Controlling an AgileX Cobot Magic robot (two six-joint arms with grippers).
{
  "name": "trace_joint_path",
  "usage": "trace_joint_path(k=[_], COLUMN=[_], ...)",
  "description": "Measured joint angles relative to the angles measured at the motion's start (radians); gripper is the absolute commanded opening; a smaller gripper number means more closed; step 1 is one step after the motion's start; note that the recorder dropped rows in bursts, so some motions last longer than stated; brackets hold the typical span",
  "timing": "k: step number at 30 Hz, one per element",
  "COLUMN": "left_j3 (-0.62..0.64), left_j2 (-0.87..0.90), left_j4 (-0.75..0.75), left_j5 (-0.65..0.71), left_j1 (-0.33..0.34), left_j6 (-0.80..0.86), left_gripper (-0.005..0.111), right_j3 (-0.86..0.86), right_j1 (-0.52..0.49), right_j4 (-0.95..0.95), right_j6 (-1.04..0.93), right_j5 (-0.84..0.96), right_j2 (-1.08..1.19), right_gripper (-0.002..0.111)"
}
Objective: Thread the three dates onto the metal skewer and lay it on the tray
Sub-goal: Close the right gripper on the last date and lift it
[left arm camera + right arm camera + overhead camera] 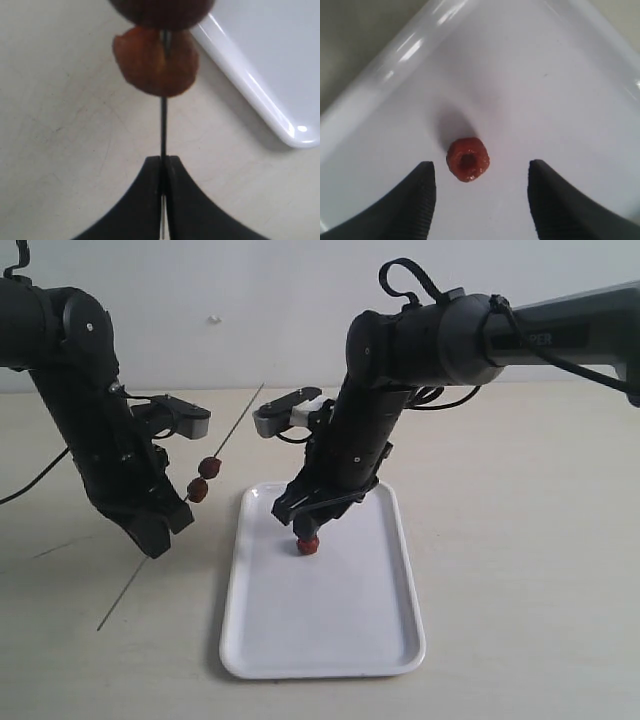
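My left gripper (170,523) is shut on the thin metal skewer (232,430), which slants up to the right above the table. Two dates (203,480) are threaded on it one behind the other; the nearer date (156,62) fills the left wrist view above the closed fingers (150,200). The third date (309,545) sits on the white tray (330,650), near its far end. My right gripper (308,522) hangs open just above that date (467,159), one finger on either side and neither touching it.
The tray's rounded corner (295,135) lies close beside the skewer. A white-tipped camera mount (287,410) sticks out from the right arm toward the skewer's upper end. Bare beige table (520,540) surrounds the tray.
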Motion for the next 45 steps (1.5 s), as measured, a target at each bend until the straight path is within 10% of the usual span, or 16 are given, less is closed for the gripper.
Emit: trace_joint_path(k=[34,45], left_j3=[0.0,0.0], left_j2=[0.0,0.0], left_j4=[0.0,0.0], left_j5=[-0.022,-0.022], left_j1=[0.0,0.0], left_j6=[0.0,0.0], left_gripper=[0.0,0.0], right_j3=[0.002,0.002], right_j1=[0.045,0.056], right_j4=[-0.13,-0.168], right_j6=[0.147,0.212], right_j5=[-0.072,-0.083], right_j2=[0.067,0.067], right_gripper=[0.051,0.021])
